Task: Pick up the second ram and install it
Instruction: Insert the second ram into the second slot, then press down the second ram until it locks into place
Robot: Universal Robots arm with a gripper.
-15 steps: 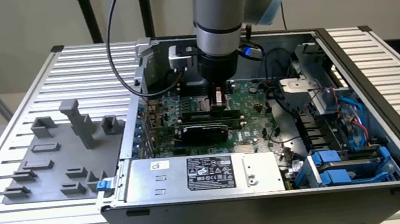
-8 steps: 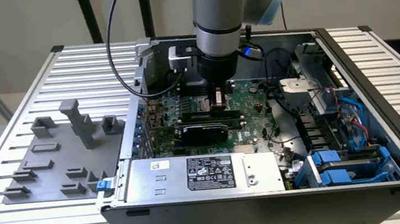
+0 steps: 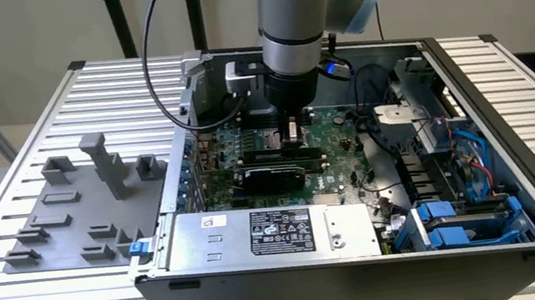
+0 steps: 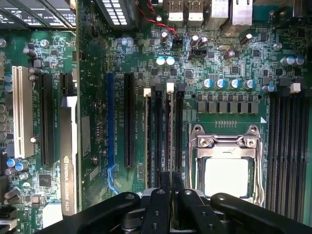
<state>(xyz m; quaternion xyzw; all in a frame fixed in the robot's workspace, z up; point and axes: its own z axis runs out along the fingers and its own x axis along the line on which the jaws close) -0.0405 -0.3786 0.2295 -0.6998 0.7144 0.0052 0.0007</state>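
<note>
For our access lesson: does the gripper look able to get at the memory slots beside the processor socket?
Probably yes: the gripper hangs right over the memory slots, the case is open on top, and nothing lies between.

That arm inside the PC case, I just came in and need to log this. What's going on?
The robot arm reaches down into the open computer case, its gripper right over the motherboard's memory slots beside the CPU socket. In the wrist view it holds the second ram edge-on, lined up along a slot. The grey holder blocks stand outside the case.
</note>
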